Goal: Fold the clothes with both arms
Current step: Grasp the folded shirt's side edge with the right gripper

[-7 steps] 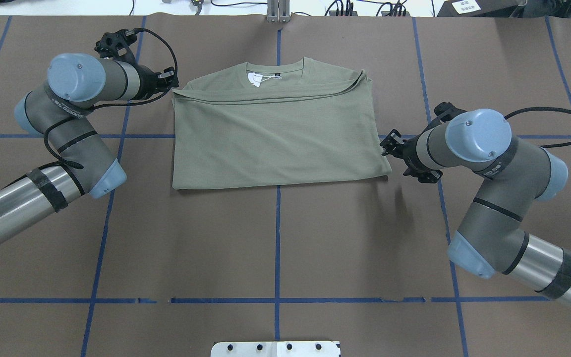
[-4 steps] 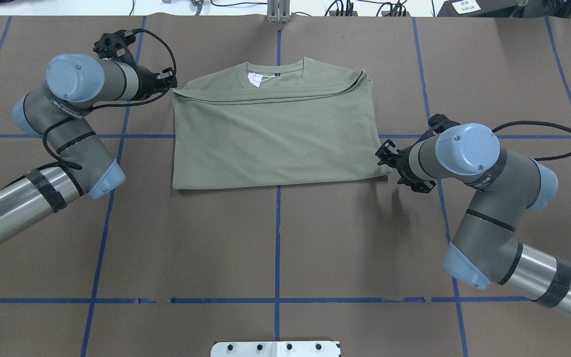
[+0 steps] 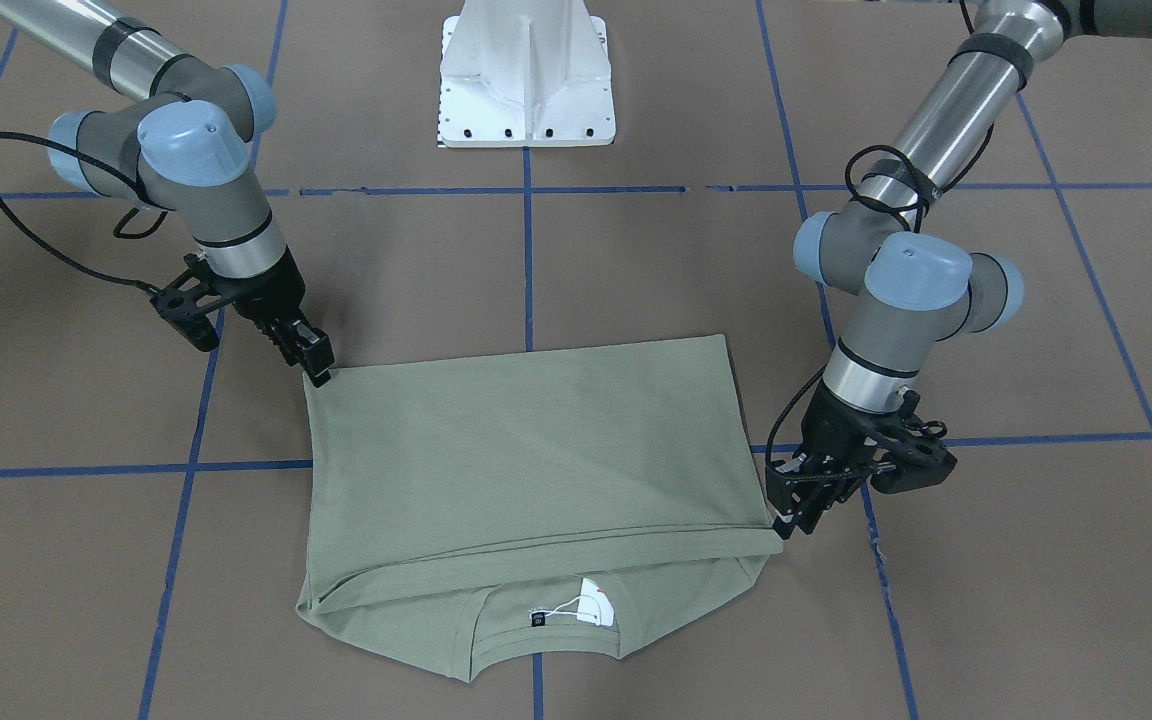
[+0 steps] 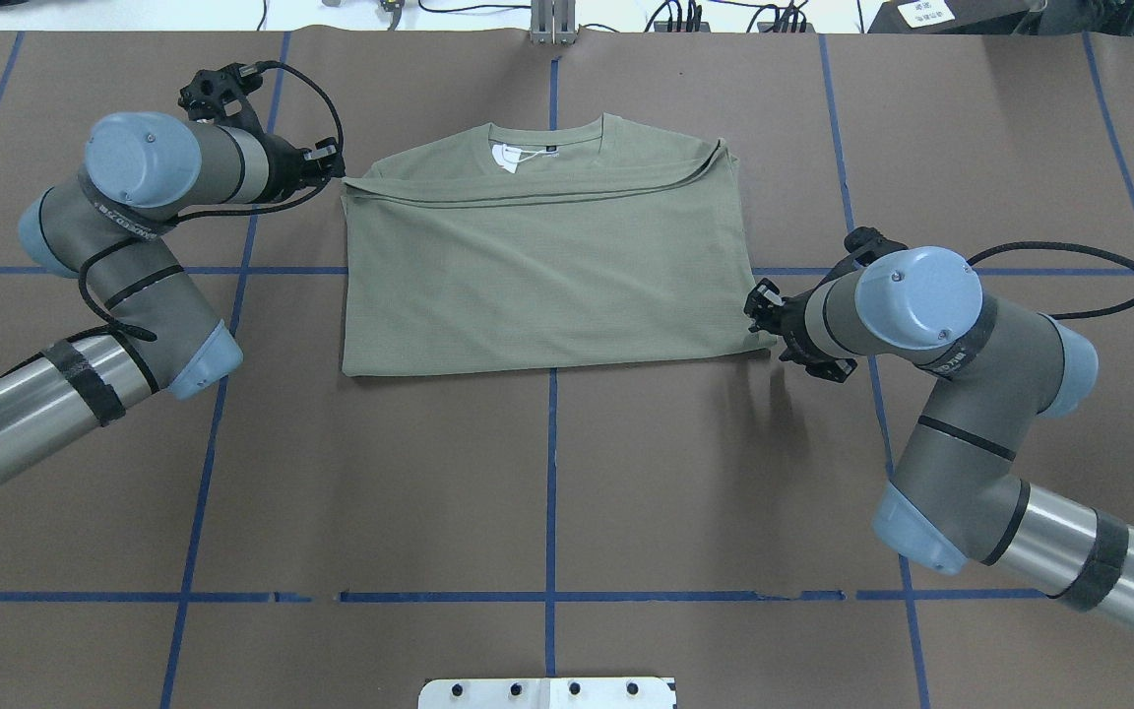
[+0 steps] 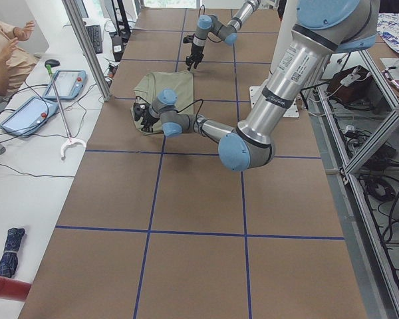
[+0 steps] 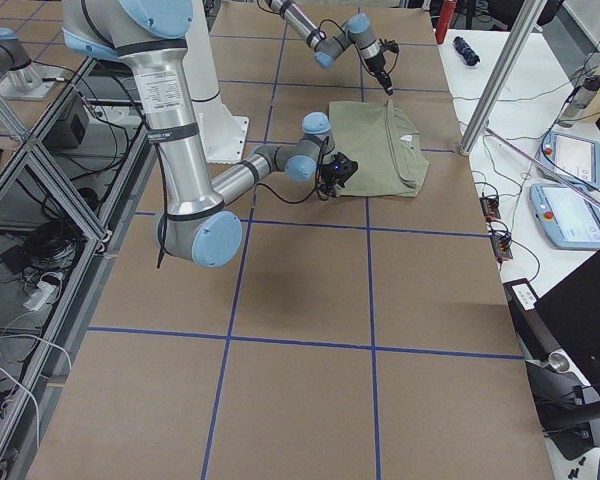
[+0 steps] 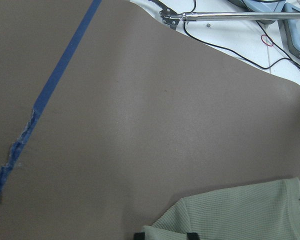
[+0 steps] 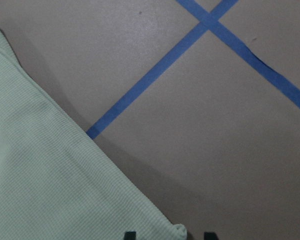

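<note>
The sage-green shirt (image 4: 547, 266) lies folded flat mid-table, collar and white hang tag (image 4: 505, 158) at the far edge. My left gripper (image 4: 339, 175) sits at its far left corner. In the left wrist view its fingertips (image 7: 190, 235) stand apart, and the gripper (image 7: 163, 235) is open with shirt (image 7: 240, 215) fabric between them. My right gripper (image 4: 762, 330) is low at the near right corner. The right wrist view shows it (image 8: 168, 234) open, the shirt (image 8: 50, 175) corner lying between the tips. From the front, left gripper (image 3: 786, 520) and right gripper (image 3: 321, 372) touch opposite corners.
Blue tape lines (image 4: 551, 473) grid the brown table cover. A white base mount (image 3: 526, 90) stands at the robot's side. Cables and gear line the far edge (image 4: 685, 15). A person (image 5: 3, 56), tablets and a grabber tool (image 5: 63, 106) are at a side bench.
My right gripper has moved in and down to the shirt's near right corner. The left arm's elbow shifted slightly while its gripper stayed at the far left corner.
</note>
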`<state>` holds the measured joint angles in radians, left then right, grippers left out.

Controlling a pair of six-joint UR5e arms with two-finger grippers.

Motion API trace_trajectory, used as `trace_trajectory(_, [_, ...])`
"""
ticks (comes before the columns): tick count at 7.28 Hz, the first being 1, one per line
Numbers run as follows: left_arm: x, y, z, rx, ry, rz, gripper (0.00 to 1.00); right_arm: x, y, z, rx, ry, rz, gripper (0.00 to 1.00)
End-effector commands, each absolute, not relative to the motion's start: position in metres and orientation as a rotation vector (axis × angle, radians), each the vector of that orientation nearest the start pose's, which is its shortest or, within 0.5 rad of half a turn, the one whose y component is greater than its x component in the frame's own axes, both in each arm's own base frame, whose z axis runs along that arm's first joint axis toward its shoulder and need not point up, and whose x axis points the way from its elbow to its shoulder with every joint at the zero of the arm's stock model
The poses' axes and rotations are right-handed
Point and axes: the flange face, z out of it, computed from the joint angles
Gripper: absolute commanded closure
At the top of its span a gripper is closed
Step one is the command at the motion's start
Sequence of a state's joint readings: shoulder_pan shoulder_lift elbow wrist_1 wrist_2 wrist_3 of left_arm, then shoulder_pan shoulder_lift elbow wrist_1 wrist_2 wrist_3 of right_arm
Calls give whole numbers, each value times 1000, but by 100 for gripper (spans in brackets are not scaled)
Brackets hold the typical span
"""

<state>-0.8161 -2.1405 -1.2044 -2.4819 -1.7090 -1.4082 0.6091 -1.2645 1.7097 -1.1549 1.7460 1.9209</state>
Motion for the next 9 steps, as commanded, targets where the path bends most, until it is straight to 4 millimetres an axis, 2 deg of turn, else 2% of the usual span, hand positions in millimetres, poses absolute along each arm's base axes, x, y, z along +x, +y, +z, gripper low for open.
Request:
trace_trajectory(1, [422, -624, 398, 419, 1050, -508, 61, -444, -453, 384, -48, -902, 823, 57])
trace_trajectory(3, [421, -623, 402, 417, 1046, -508, 61, -443, -454, 384, -46, -902, 826, 90])
trace_trajectory(4, [421, -623, 402, 417, 1046, -508, 61, -443, -455, 388, -47, -895, 829, 98])
trace_trajectory(7, [419, -622, 399, 419, 1052, -508, 61, -435, -460, 382, -43, -909, 834, 100])
trace_trajectory(8, [415, -618, 386, 430, 1077, -499, 61, -427, -454, 375, -45, -926, 830, 100])
trace_trajectory(9, [403, -605, 371, 444, 1114, -488, 61, -402, -435, 362, -47, -959, 825, 100])
